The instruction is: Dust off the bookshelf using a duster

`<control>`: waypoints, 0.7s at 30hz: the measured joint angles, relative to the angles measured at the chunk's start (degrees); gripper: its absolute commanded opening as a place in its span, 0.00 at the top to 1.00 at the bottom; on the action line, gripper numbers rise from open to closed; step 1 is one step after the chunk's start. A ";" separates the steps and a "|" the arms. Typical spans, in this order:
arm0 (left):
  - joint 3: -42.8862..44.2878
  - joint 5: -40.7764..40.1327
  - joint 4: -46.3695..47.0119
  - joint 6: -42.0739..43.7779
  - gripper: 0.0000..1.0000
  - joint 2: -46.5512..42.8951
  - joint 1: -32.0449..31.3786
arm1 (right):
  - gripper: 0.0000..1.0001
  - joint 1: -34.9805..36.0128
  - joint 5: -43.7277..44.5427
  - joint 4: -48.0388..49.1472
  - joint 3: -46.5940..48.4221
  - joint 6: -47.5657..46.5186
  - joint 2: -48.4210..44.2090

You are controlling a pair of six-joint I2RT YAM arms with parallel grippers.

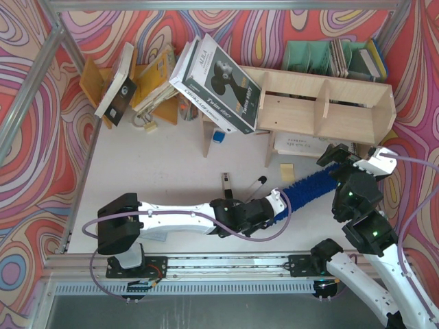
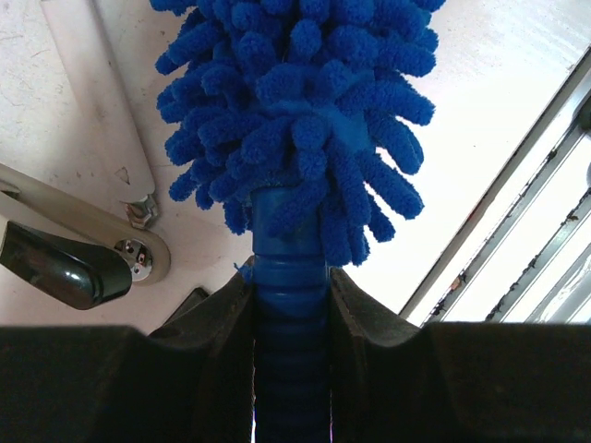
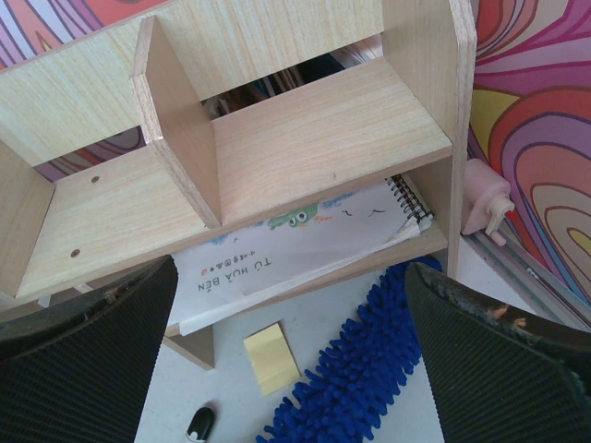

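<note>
From above, your left jaws grip the duster (image 1: 312, 186) handle, fluffy head reaching toward the bookshelf (image 1: 322, 110), large book (image 1: 219, 86) leaning on its left end, left wrist, handle pinched tight, right wrist, right jaws wide open, sticky note (image 3: 271, 355), notebook (image 3: 305, 245) under shelf.

"Twins story" on the leaning book (image 1: 219, 86); roughly "TU HOA BEN" on the spiral notebook (image 3: 305, 242)

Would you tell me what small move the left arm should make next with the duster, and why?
Probably lift the duster and swing its head up onto a bare board of the bookshelf. The left pincer is shut on the handle, yet the fluffy head lies on the table in front of the shelf, not on any board.
</note>
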 measured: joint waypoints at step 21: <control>-0.92 -2.56 2.03 0.04 1.00 -6.03 -0.09 | 0.01 0.00 -0.02 0.00 0.00 0.00 0.02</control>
